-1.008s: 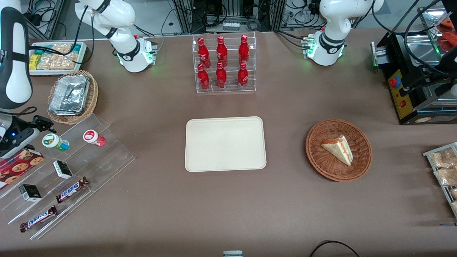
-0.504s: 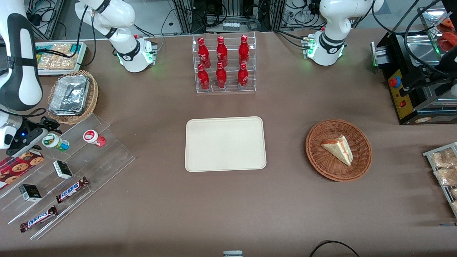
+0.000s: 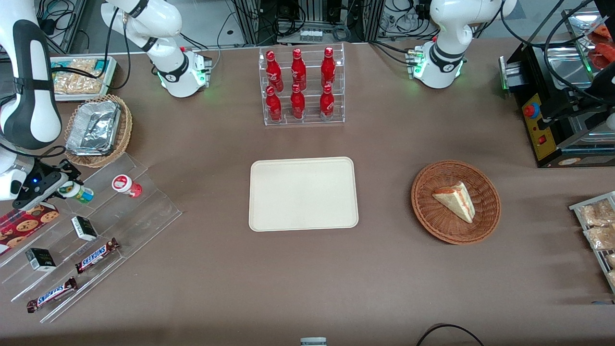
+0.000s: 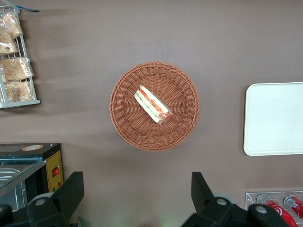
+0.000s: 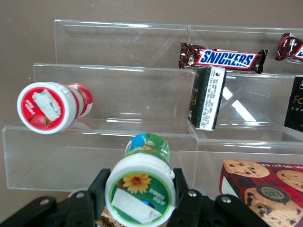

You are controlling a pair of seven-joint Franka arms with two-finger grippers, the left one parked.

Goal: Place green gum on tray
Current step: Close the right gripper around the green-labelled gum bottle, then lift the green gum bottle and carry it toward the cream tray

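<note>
The green gum [image 3: 79,193] lies on its side on an upper step of the clear acrylic stand [image 3: 149,211], toward the working arm's end of the table. Its green-rimmed white lid with a sunflower picture [image 5: 140,189] faces the wrist camera. My right gripper [image 3: 67,188] [image 5: 140,182] is open, with one black finger [image 5: 100,184] close on each side of the lid. The beige tray [image 3: 302,193] [image 4: 274,118] lies flat at the table's middle with nothing on it.
A red-lidded bottle [image 3: 126,185] [image 5: 47,106] lies beside the gum on the next step down. Lower steps hold small black boxes [image 3: 84,228] and Snickers bars [image 3: 96,255]. A cookie box [image 3: 24,223] lies by the gripper. A foil-filled basket [image 3: 96,129] and a rack of red bottles [image 3: 300,86] stand farther back.
The right gripper has moved toward the stand and closed in on the green gum, so that its fingers now flank the lid. The gum itself has not moved.
</note>
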